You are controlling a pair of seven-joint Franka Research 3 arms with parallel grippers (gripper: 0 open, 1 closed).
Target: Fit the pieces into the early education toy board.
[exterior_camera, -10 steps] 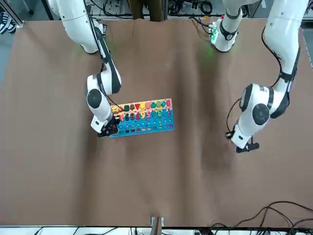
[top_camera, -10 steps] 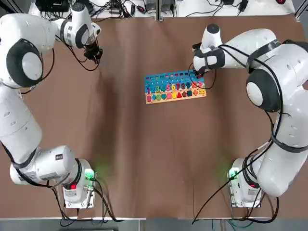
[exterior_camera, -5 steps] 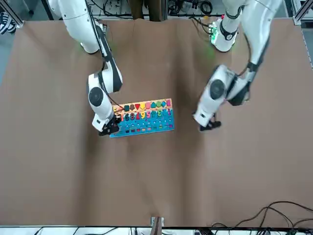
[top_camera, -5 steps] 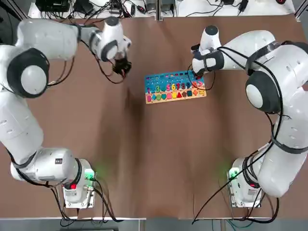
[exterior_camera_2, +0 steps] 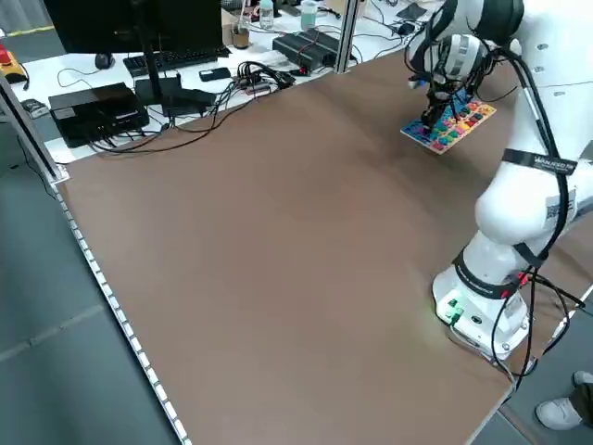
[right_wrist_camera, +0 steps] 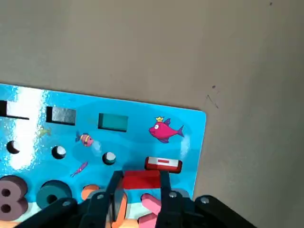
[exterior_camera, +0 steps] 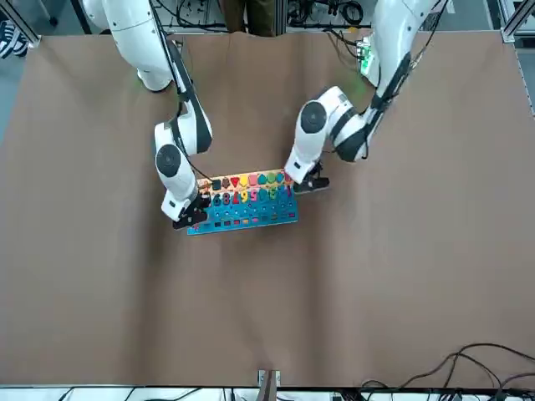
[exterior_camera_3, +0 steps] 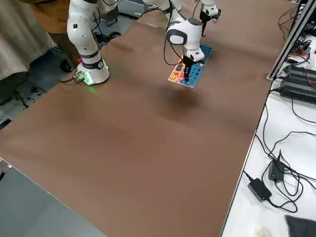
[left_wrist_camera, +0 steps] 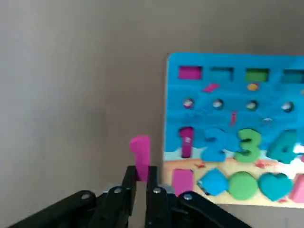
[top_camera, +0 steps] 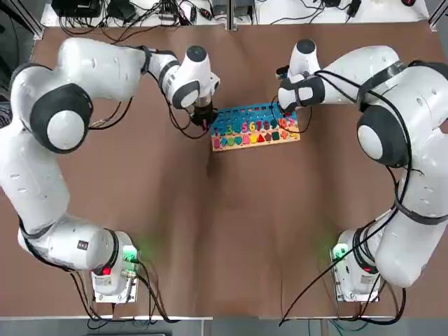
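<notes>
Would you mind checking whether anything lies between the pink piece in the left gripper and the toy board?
Nothing visible does: the left gripper holds the pink piece just off the toy board edge, only bare table between.

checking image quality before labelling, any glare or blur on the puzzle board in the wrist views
Right wrist view: a white glare patch washes out the toy board on its blue part at the left of the view; the red piece in the right gripper is sharp. Left wrist view: the board's numerals look soft, and the pink piece in the left gripper is slightly blurred.
</notes>
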